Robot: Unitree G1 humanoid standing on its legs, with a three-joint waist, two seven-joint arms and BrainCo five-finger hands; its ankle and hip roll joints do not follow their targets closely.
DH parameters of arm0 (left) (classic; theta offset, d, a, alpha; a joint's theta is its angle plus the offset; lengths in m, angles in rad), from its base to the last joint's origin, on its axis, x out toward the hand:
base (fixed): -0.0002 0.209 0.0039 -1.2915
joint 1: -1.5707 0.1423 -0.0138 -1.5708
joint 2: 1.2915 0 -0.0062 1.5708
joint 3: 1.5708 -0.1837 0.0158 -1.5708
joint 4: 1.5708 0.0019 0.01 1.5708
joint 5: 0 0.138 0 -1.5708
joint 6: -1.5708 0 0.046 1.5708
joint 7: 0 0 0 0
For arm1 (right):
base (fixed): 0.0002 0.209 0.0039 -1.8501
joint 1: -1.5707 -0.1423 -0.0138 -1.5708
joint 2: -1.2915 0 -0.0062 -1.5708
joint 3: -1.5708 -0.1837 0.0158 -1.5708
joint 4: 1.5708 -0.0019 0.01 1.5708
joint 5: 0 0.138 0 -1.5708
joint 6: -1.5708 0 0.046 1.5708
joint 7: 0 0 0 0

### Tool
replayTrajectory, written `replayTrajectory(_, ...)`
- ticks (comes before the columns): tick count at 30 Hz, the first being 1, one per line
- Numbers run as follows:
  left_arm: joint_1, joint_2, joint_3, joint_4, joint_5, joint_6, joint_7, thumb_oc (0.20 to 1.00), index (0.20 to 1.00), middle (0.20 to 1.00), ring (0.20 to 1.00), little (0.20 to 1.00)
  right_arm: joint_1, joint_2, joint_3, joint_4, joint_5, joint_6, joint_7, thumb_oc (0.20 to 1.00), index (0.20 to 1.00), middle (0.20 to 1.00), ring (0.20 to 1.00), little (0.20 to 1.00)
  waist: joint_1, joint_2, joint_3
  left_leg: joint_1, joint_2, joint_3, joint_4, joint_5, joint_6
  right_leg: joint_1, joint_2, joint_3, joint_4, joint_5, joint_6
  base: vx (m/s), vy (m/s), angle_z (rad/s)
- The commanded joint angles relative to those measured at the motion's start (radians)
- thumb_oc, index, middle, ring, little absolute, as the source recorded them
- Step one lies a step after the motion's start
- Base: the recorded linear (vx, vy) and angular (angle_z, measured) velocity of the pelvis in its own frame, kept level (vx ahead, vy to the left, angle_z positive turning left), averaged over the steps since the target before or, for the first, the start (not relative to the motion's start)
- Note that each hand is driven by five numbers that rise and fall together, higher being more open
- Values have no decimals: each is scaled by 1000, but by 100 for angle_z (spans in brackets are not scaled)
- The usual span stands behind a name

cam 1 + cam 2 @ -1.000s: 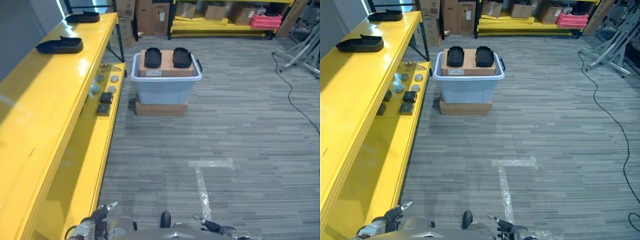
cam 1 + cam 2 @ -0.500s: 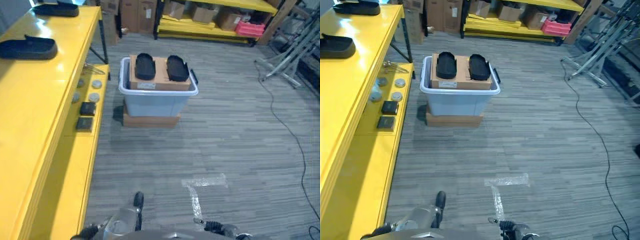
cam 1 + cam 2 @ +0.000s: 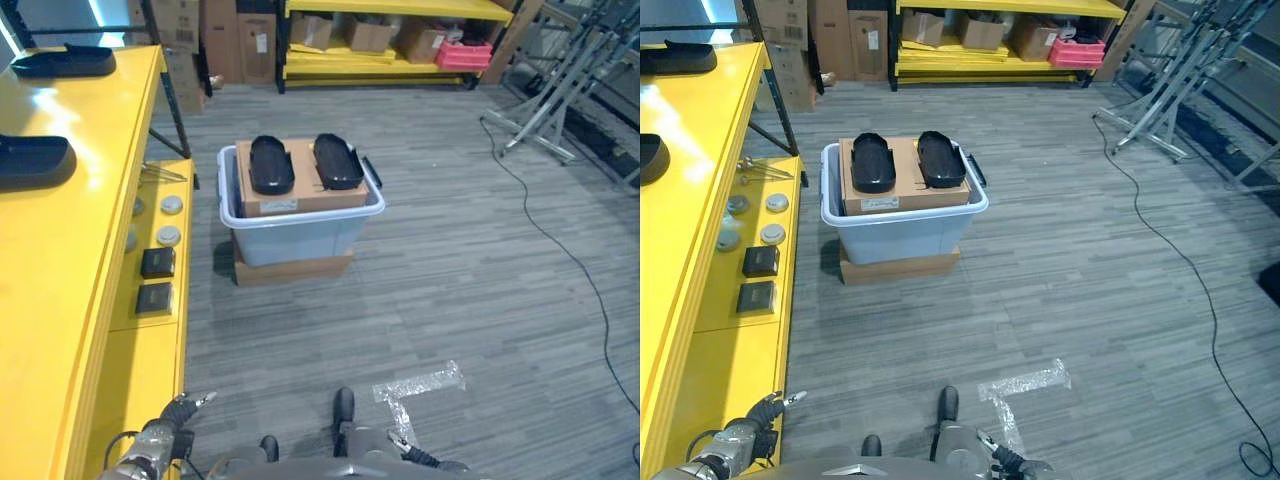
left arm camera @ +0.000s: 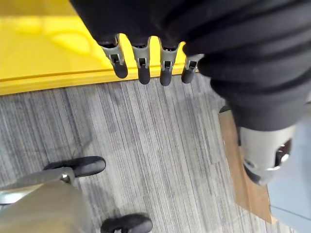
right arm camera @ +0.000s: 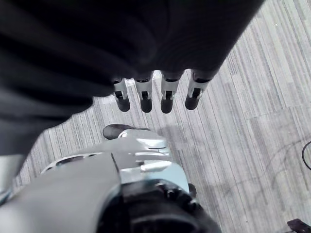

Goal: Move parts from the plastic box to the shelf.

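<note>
Two black parts lie on cardboard in the plastic box, two more sit on the yellow shelf, while left hand and right hand hang empty, fingers relaxed.

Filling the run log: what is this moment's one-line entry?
left hand: open, empty | right hand: open, empty | parts: on carton in plastic box

Grey striped carpet floor carries a taped corner mark. Along the far wall, yellow racking holds cardboard cartons and a pink crate. Metal stands lean at the right.
</note>
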Motion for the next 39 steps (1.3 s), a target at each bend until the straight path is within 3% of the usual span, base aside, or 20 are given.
replayTrajectory(1,-42,-33,-21,-14,-54,-1,17,1000,1000,1000,1000,1000,-36,-44,-5,57,-37,14,-11,1000,1000,1000,1000,1000,7,42,6,-27,32,7,36,-9,-27,40,24,37,24,-42,50,252,-267,19)
replayTrajectory(3,-40,-44,-16,-9,-84,8,14,1000,1000,1000,1000,1000,-44,-46,0,58,-59,4,-14,1000,1000,1000,1000,1000,11,36,3,-43,54,16,87,0,-42,57,31,37,19,-53,35,166,-207,22)
replayTrajectory(4,-41,-57,-12,-8,-56,18,8,1000,1000,1000,1000,1000,-55,-52,5,53,-58,2,-30,1000,1000,1000,1000,1000,24,29,10,-105,77,18,218,72,-65,89,35,33,3,-63,20,187,-281,2)
replayTrajectory(7,-16,-84,-1,-7,-36,29,9,1000,1000,1000,1000,1000,-80,-76,-3,30,-16,-14,-49,1000,1000,1000,1000,1000,56,2,31,-311,99,20,584,157,-92,153,33,23,-19,-79,-19,292,-292,-11)
replayTrajectory(8,-8,-85,0,-2,4,55,-6,1000,1000,1000,1000,1000,-87,-86,-14,9,-24,-16,-69,1000,1000,1000,1000,1000,68,9,36,-341,114,85,500,154,-95,187,40,-4,-37,-97,-17,433,-169,7)
replayTrajectory(9,-2,-87,-3,5,19,54,-4,1000,1000,1000,1000,1000,-91,-88,-16,4,-13,-15,-74,1000,1000,1000,1000,1000,75,16,36,-325,100,106,418,138,-90,197,44,-11,-44,-104,-11,355,-51,12)
replayTrajectory(10,1,-88,-4,7,22,53,-3,1000,1000,1000,1000,1000,-92,-89,-17,2,-9,-13,-75,1000,1000,1000,1000,1000,78,17,37,-319,93,111,390,135,-88,201,44,-12,-47,-106,-9,253,33,28)
replayTrajectory(11,14,-92,-8,17,33,50,9,1000,1000,1000,1000,1000,-96,-91,-18,-5,1,-9,-78,1000,1000,1000,1000,1000,91,29,36,-314,63,124,283,135,-87,209,53,-14,-54,-110,-2,281,39,18)
replayTrajectory(13,32,-96,-11,32,36,38,25,1000,1000,1000,1000,1000,-100,-91,-15,-8,-3,-4,-82,1000,1000,1000,1000,1000,119,44,41,-333,33,127,157,180,-95,237,70,-7,-67,-119,1,349,34,9)
replayTrajectory(14,42,-93,-11,40,41,25,30,1000,1000,1000,1000,1000,-100,-93,-12,-5,-6,-5,-79,1000,1000,1000,1000,1000,140,53,44,-376,29,116,123,233,-108,255,85,0,-70,-129,-4,283,12,7)
replayTrajectory(18,46,-84,8,47,62,-1,31,1000,1000,1000,1000,1000,-108,-86,-5,13,3,0,-77,1000,1000,1000,1000,1000,165,45,37,-369,15,129,89,210,-89,259,90,-4,-51,-149,-4,239,77,-19)
replayTrajectory(21,30,-61,18,24,68,-23,25,1000,1000,1000,1000,1000,-95,-60,-6,28,-23,0,-58,1000,1000,1000,1000,1000,170,44,8,-315,15,162,63,167,-45,280,111,-13,63,-246,-6,236,103,-2)
replayTrajectory(22,23,-52,20,17,70,-22,21,1000,1000,1000,1000,1000,-92,-52,-3,31,-42,4,-54,1000,1000,1000,1000,1000,170,41,0,-299,13,170,56,156,-30,270,111,-23,120,-245,3,214,117,-3)
replayTrajectory(23,8,-45,16,12,69,-30,23,1000,1000,1000,1000,1000,-90,-42,2,41,-66,-8,-47,1000,1000,1000,1000,1000,165,48,-4,-273,17,176,58,133,-5,194,87,-54,292,-190,36,173,109,-8)
replayTrajectory(26,-15,-39,-6,-3,71,-44,29,1000,1000,1000,1000,1000,-87,-32,10,46,-55,-36,-42,1000,1000,1000,1000,1000,146,74,7,-225,32,132,51,106,22,68,48,-59,483,-160,51,148,84,-13)
replayTrajectory(27,-23,-37,-18,-9,62,-50,31,1000,1000,1000,1000,1000,-88,-28,13,43,-56,-44,-44,1000,1000,1000,1000,1000,137,81,12,-208,35,114,47,101,21,41,30,-55,492,-160,49,143,6,5)
replayTrajectory(31,-60,-15,-48,-38,-8,-55,20,1000,1000,1000,1000,1000,-86,-30,21,31,-69,-51,-48,1000,1000,1000,1000,1000,102,83,23,-140,35,63,16,88,-5,44,-31,-31,271,-119,59,202,-161,55)
replayTrajectory(32,-84,-5,-69,-38,-29,-35,11,1000,1000,1000,1000,1000,-76,-37,26,33,-67,-55,-53,1000,1000,1000,1000,1000,64,76,20,-116,30,10,18,63,-10,43,-38,53,160,-104,75,216,-219,31)
replayTrajectory(34,-84,-6,-70,-35,-30,-25,17,1000,1000,1000,1000,1000,-73,-43,27,28,-67,-55,-47,1000,1000,1000,1000,1000,59,74,10,-106,39,-6,-8,76,-16,70,-21,78,114,-112,70,169,-237,46)
replayTrajectory(39,-60,-16,-36,-8,-8,52,28,1000,1000,1000,1000,1000,-74,-55,40,10,-66,-37,-41,1000,1000,1000,1000,1000,69,42,-15,-94,57,-11,-25,76,-44,141,2,66,-21,-91,61,77,-218,41)
